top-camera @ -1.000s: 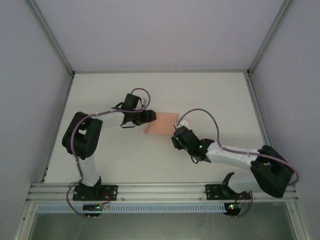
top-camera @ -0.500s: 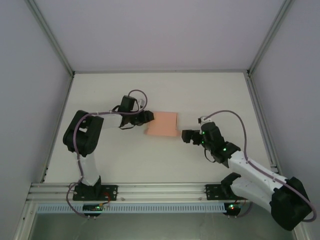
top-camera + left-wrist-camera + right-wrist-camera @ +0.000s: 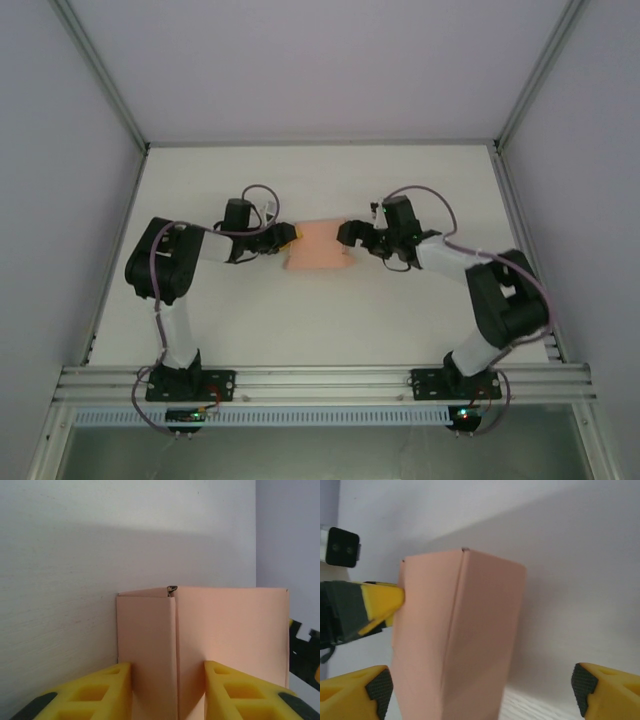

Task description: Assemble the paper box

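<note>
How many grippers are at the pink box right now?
2. The left gripper is closed on the left end of the paper box. The right gripper is at the box's right end, jaws open and straddling it.

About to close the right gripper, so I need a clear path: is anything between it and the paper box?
Nothing visible does. The right gripper is open, with the paper box between its fingers, nearer one of them. The left gripper grips the box's opposite end, apart from the right fingers.

No legible text (box unmarked)
</note>
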